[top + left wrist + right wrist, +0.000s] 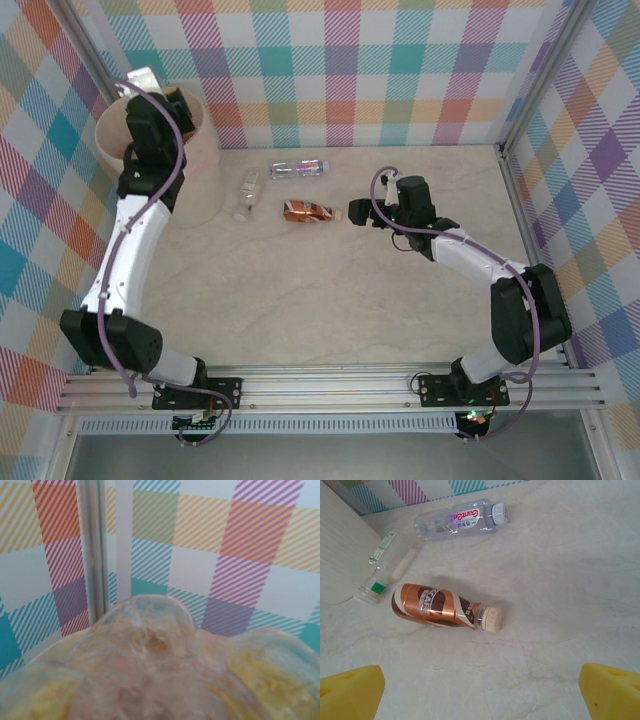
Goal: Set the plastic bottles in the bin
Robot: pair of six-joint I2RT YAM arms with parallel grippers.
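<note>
The left pincer (152,92) hangs over the open mouth of the pale pink-beige bin (205,150) in the far left corner of the counter (330,300), narrowed around a crumpled clear bottle (143,78) that juts out above the rim. From the left wrist, that bottle (150,655) is a blur pressed close to the lens, with the checked wall (225,540) behind it.

Three more plastic bottles lie on their sides on the counter, right of the bin. A green-labelled bottle (247,195) rests just beside the bin's wall. A purple-labelled bottle (298,170) lies farther back, its cap to the right. A brown-labelled bottle (307,211) with a pale cap sits nearest the right arm.

The right pincer (358,212) stands wide and holds nothing, low over the counter, just right of the brown-labelled bottle's cap. From its wrist, the yellow fingertips (350,690) frame that bottle (437,607).
</note>
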